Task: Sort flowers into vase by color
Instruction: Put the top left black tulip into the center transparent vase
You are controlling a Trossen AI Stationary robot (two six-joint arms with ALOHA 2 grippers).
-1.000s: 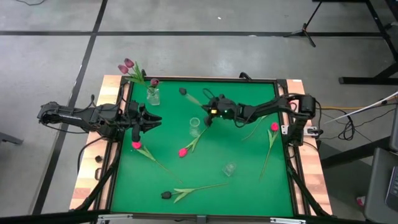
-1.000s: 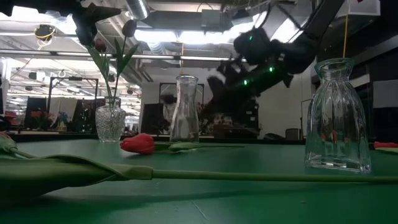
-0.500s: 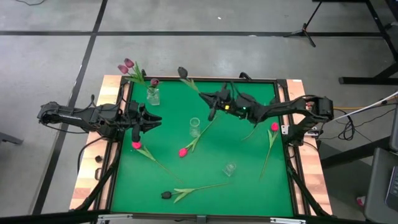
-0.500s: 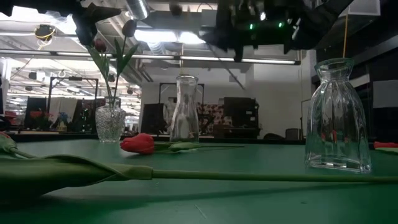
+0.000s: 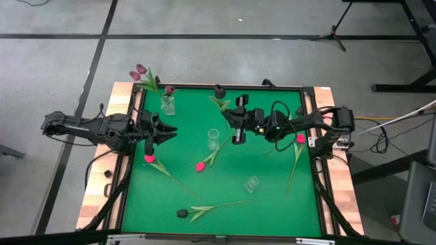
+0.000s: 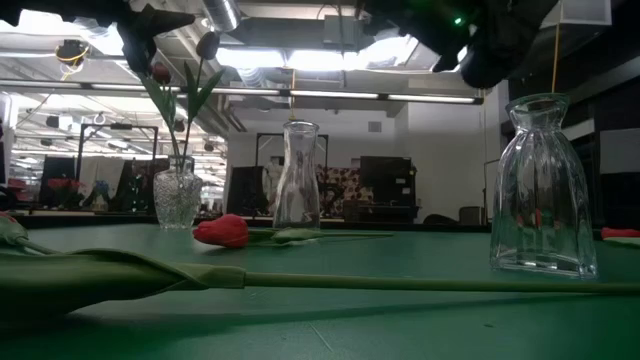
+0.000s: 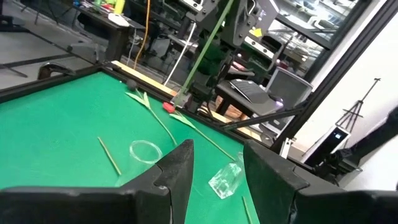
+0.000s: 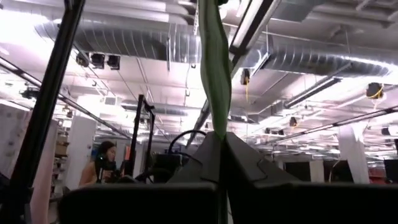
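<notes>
Tulip, dark head, green stem

The tabletop is covered with a matt green cloth that looks like felt, inside a dark frame, and pale wood shows beside this frame. The three vases are clear glossy glass; the vase with the tulips has a cut, rough pattern. The flowers look like smooth plastic. Both arms are matt black.
</notes>
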